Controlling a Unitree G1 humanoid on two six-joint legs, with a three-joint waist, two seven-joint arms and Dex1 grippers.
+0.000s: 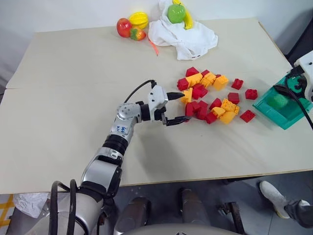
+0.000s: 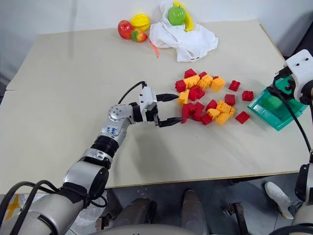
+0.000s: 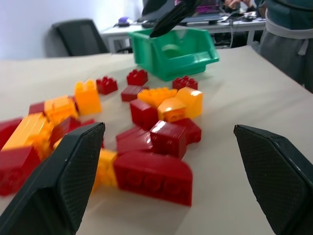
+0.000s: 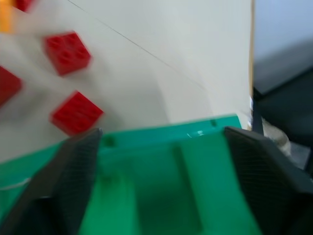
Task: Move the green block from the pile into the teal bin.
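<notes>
**Green block lies inside the teal bin at the surface's right edge**

The small dark-green studded plastic block point(image 1: 279, 101) sits on the floor of the teal translucent rectangular plastic bin point(image 1: 268, 106), under the right gripper point(image 4: 161, 161). Its outline is too soft to tell which way its long axis runs. The bin stands skewed to the surface's edges, its long side running from front left toward back right.

The right gripper's 2 black fingers point(image 4: 73, 181) stand wide apart over the bin with nothing between them. The left gripper point(image 1: 175, 107) points level toward the pile of small red and yellow-orange studded plastic bricks point(image 1: 210, 98), at its left margin; its fingers point(image 3: 63, 186) are spread wide and hold nothing, with a red brick lying just ahead.

3 loose red bricks point(image 1: 248, 115) lie between the pile and the bin. At the beige surface's point(image 1: 73, 73) far side are a crumpled white cloth point(image 1: 183, 34) bearing a light-green toy apple point(image 1: 176, 13) and a yellow toy banana, and beside it a cluster of red and yellow toy fruits point(image 1: 131, 25). No writing can be read anywhere.
</notes>
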